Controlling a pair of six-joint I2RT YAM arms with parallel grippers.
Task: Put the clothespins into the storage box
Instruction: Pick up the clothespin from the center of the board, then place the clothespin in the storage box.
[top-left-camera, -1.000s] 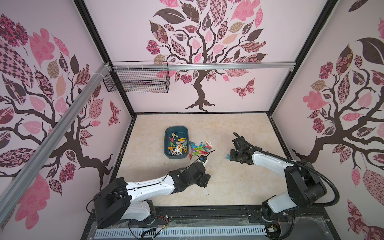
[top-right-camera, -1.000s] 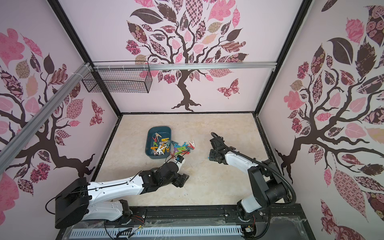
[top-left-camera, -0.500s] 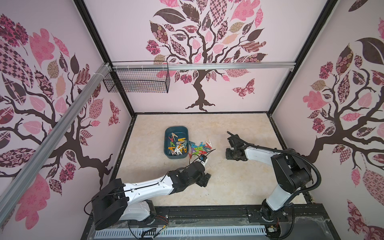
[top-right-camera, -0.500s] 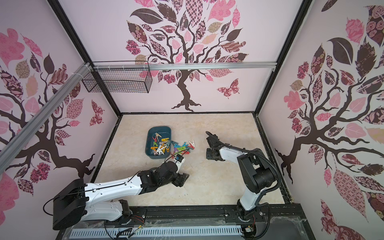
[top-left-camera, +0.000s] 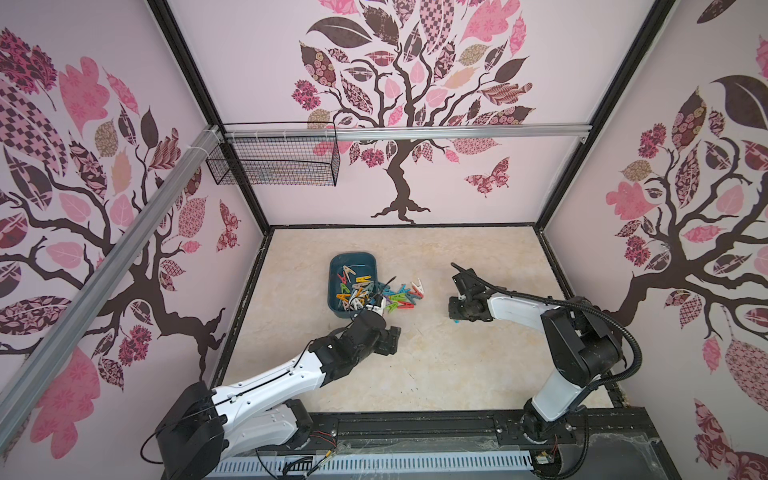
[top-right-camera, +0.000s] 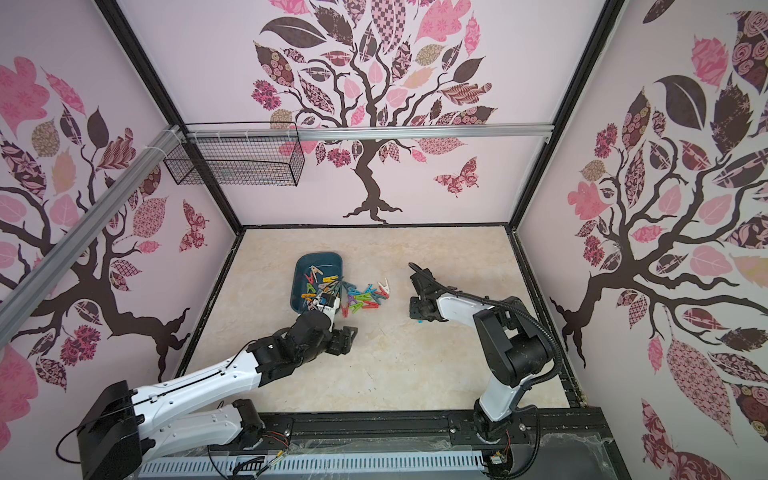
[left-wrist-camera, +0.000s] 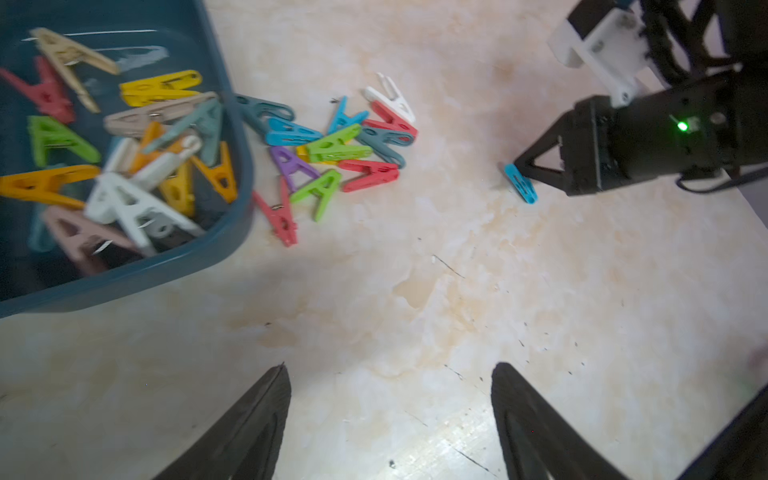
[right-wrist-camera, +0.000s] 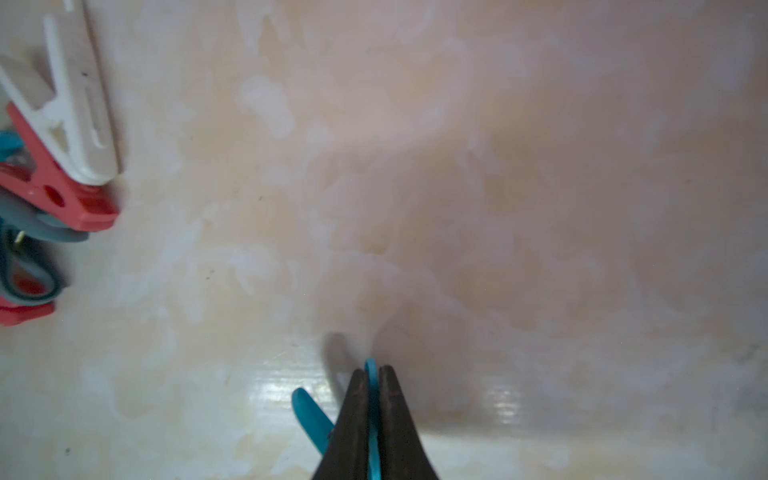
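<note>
Looking down in both top views, the box sits left of centre on the table, part-filled with pegs. A loose pile lies on the table just beside its right wall. The left gripper hangs near the box's near corner. The right gripper is low over the table, well apart from the pile, with a blue peg at its tip.

From the left wrist, the left fingers are spread wide over bare table, holding nothing. The pile lies right against the box. The blue peg stands on edge at the right gripper's tips.

From the right wrist, the right gripper has its fingers pressed together, pinching one leg of the blue peg; the other leg juts out sideways. A white peg and a red peg mark the pile's edge.
</note>
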